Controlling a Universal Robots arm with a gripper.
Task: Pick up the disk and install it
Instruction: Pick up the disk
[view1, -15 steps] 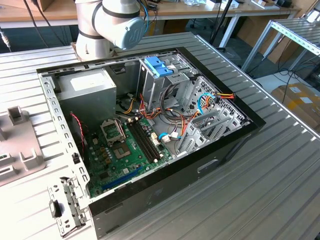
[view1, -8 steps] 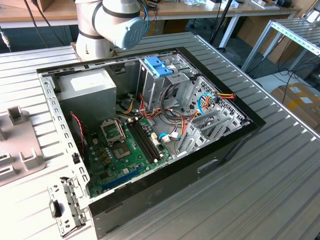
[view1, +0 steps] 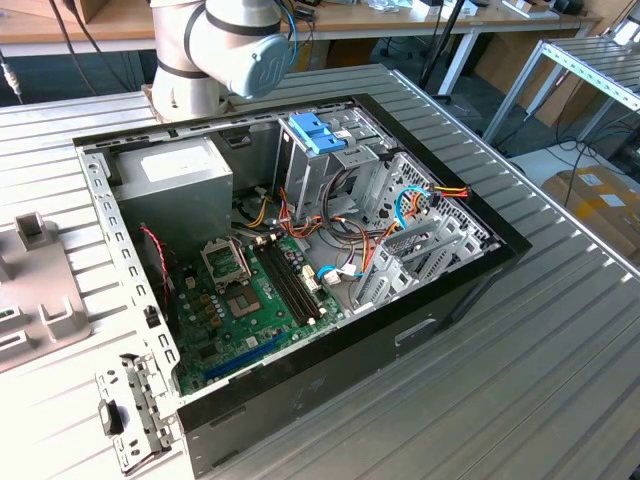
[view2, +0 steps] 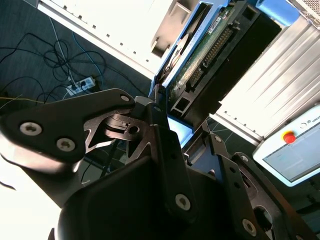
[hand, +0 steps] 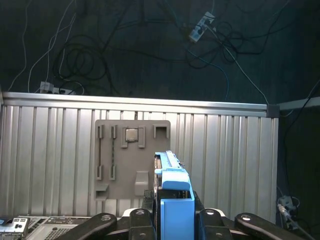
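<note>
Disk (hand: 174, 197) stands edge-on, clamped in the claw (hand: 173, 220), with open room above the ribbed table (hand: 50, 160).

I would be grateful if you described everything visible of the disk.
The disk is a flat drive in a bright blue plastic carrier, held on edge in the gripper, whose jaws press its two broad faces. In the second wrist view its green circuit board and a row of connector pins show, framed by blue.

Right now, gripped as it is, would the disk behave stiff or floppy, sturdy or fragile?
Probably stiff: the disk stands straight out of the gripper without sagging. Possibly fragile: a bare circuit board shows on one face.
</note>
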